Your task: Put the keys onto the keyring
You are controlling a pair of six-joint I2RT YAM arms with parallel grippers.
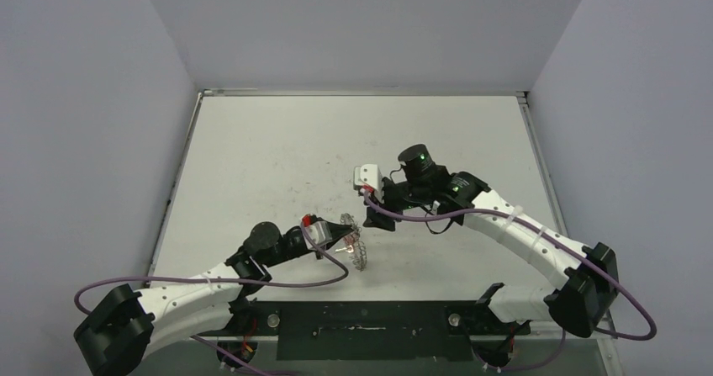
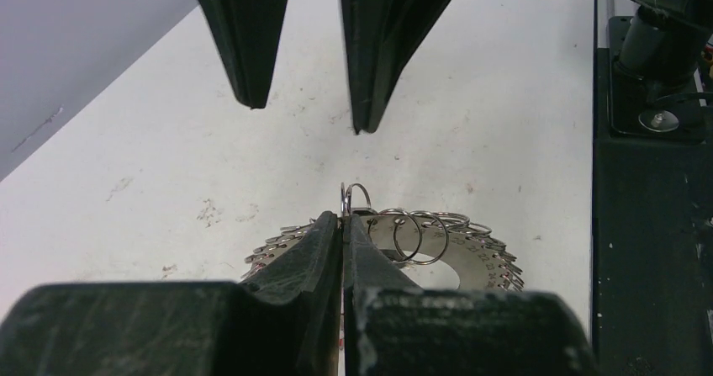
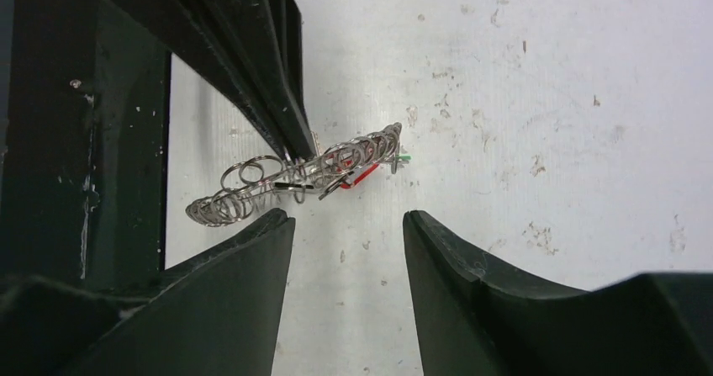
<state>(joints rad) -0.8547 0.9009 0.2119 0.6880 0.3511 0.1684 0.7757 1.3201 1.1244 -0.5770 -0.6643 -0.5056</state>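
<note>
Top: left gripper (image 1: 336, 241) clamped on rim of keyring (image 1: 358, 254), tilted on edge near front middle of table (image 1: 269, 157); right gripper (image 1: 372, 201) just beyond, apart | Left wrist: fingers (image 2: 324, 241) pressed together on keyring wire loop; right gripper parted ahead | Right wrist: own fingers (image 3: 252, 250) half spread, nothing between; keyring edge-on, green tag (image 3: 405, 156) at one end

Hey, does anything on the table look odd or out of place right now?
The keyring isn't lying flat. The shut left gripper pinches its rim and holds it tilted on edge near the front of the table. The right gripper faces it, open and holding nothing. The table is scuffed, but nothing is spilled.
</note>
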